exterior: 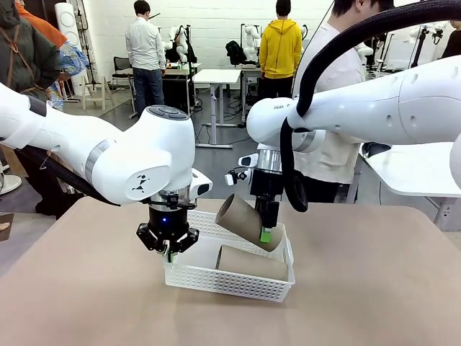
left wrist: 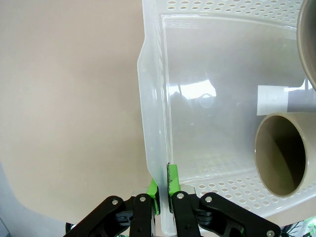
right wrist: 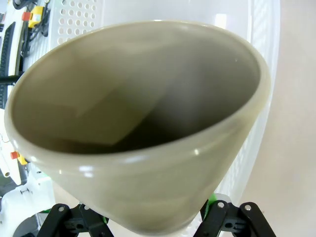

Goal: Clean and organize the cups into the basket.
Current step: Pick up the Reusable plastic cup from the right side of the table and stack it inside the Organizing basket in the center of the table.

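The white lattice basket [exterior: 230,282] sits mid-table. My left gripper [exterior: 168,252] is shut on the basket's left wall; in the left wrist view its green pads [left wrist: 171,178] pinch the thin rim [left wrist: 153,98]. One tan cup [exterior: 252,263] lies on its side inside the basket, its mouth open toward the left wrist camera [left wrist: 281,155]. My right gripper [exterior: 265,232] grips a second tan cup [exterior: 245,220], held tilted just above the basket's far right part. That cup's mouth [right wrist: 138,113] looms in the right wrist view above the gripper [right wrist: 153,217]. The mint green cup is out of view.
A person in a white top [exterior: 338,151] stands at the table's far edge behind the right arm. Bare tan tabletop [exterior: 374,288] spreads to the right, left and front of the basket. Lattice wall of the basket [right wrist: 79,19] shows behind the held cup.
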`<act>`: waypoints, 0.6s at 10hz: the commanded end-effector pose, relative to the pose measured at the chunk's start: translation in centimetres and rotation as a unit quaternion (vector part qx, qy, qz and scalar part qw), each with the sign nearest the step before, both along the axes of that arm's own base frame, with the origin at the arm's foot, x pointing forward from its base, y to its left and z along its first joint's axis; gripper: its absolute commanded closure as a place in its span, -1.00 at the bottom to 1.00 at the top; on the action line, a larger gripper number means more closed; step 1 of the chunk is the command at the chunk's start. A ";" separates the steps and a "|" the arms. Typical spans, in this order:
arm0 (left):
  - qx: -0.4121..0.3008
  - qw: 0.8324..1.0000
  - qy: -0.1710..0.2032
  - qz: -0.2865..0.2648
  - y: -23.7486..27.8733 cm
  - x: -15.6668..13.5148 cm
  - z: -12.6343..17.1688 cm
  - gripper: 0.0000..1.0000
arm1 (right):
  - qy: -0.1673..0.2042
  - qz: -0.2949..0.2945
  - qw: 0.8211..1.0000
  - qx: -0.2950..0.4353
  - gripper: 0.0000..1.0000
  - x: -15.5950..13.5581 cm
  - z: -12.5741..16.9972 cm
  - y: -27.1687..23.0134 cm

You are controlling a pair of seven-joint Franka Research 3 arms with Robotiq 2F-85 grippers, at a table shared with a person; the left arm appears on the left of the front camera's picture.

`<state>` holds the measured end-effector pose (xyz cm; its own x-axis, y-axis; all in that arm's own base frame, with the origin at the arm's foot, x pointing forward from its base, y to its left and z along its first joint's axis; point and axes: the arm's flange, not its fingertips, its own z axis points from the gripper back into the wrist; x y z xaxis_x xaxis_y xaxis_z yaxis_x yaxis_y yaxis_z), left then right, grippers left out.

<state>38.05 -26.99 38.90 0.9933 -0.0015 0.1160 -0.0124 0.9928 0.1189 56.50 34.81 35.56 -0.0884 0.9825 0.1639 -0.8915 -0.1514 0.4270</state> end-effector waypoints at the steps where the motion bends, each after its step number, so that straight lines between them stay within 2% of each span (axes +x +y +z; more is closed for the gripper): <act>1: 0.001 1.000 -0.005 0.007 -0.2 -0.1 0.1 1.00 | 0.007 0.016 1.000 -0.005 -0.60 0.9 -0.3 0.1; 4: 0.001 1.000 -0.005 0.007 -0.2 -0.1 0.1 1.00 | 0.018 0.012 1.000 0.004 -0.60 1.3 -0.9 -0.5; 6: 0.001 1.000 -0.005 0.007 -0.2 -0.1 0.1 1.00 | 0.020 0.012 1.000 0.010 -1.00 1.1 -0.7 -0.7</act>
<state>38.06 -26.99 38.92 0.9932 -0.0013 0.1164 -0.0126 0.9929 0.1185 57.00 34.40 34.91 -0.0903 0.9823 0.1640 -0.8731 -0.1573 0.4615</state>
